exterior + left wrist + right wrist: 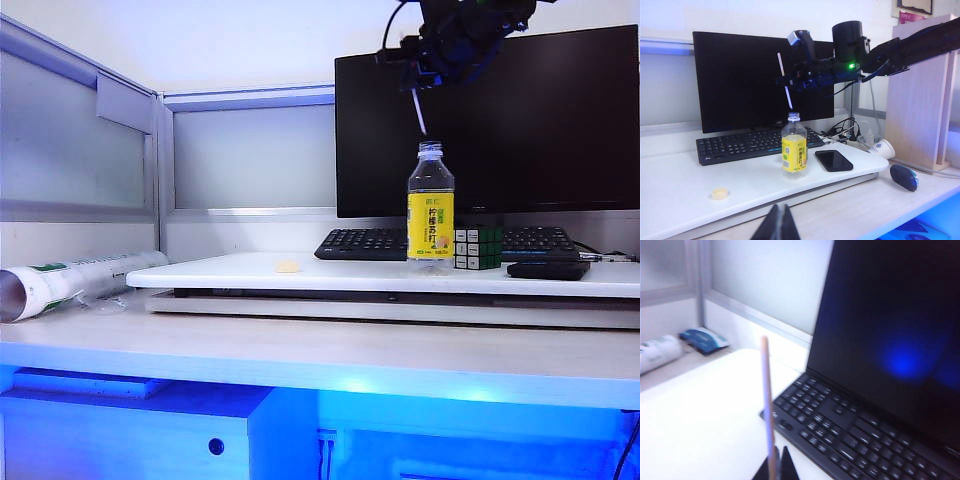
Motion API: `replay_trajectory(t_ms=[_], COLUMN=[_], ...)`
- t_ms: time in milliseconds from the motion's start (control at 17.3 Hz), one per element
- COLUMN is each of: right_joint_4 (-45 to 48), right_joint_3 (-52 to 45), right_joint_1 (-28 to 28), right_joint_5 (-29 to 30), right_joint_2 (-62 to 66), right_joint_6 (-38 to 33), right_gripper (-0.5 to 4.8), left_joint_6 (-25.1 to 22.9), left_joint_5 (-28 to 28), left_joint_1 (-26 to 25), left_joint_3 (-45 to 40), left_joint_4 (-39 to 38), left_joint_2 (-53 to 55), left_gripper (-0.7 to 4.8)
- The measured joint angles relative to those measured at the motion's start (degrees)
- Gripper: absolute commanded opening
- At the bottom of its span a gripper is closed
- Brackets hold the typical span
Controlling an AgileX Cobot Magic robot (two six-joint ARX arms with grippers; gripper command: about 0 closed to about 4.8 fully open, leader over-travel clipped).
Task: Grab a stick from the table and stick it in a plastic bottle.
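The table (pixel 250 345) spreads wide below both claws, and its raised white board (pixel 230 272) has a long bare stretch running from the bottle's foot out to the board's left edge in the exterior view, broken only by a small beige lump (pixel 288 266). Behind the right gripper (pixel 418 86) stands the black monitor (pixel 560 120). The keyboard (pixel 365 243) lies along the monitor's base, low behind that claw.

The right gripper hangs high in open air, above the plastic bottle (pixel 431 205) and slightly to the left of its neck in the exterior view. Its jaws are pressed together on the stick (pixel 419 111), which points down toward the bottle's open mouth. The stick's lower tip is just above the mouth and apart from it, a small gap of air showing between them in the left wrist view. The bottle stands upright on the board, a Rubik's cube (pixel 478 248) just beside it and a black phone (pixel 548 269) near the board's front edge, both below the right claw.

The left gripper (pixel 778 226) is held up in the air, well apart from the bottle, its fingers closed together on nothing.
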State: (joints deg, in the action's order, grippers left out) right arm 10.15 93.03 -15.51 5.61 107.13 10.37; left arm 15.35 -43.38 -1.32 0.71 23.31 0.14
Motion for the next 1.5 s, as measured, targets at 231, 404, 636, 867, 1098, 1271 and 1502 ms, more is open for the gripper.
replay_trajectory(t_ms=[231,404,636,867,1098,1271,1502], right_joint_4=[0.0,0.0,-0.2,-0.2,-0.7,-0.7,-2.1], right_joint_3=[0.0,0.0,0.0,0.0,0.0,0.0,0.0], right_joint_1=[1.2,1.8,1.8,1.8,1.8,1.8,1.8], right_joint_5=[-0.7,-0.9,-0.6,-0.6,0.0,0.1,0.4], right_joint_2=[0.1,0.1,0.2,0.2,0.3,0.3,0.4], right_joint_6=[-0.1,-2.2,-2.6,-3.0,-4.2,-4.4,-4.7], right_gripper=[-0.09,-0.09,-0.09,-0.09,-0.09,-0.09,-0.09], left_joint_6=[0.0,0.0,0.0,0.0,0.0,0.0,0.0], left_joint_5=[0.0,0.0,0.0,0.0,0.0,0.0,0.0], left_joint_1=[0.0,0.0,0.0,0.0,0.0,0.0,0.0], left_joint_3=[0.0,0.0,0.0,0.0,0.0,0.0,0.0], left_joint_4=[0.1,0.1,0.1,0.1,0.1,0.1,0.1], left_joint_2=[0.0,0.0,0.0,0.0,0.0,0.0,0.0], left_gripper=[-0.05,-0.05,-0.05,-0.05,-0.05,-0.05,-0.05])
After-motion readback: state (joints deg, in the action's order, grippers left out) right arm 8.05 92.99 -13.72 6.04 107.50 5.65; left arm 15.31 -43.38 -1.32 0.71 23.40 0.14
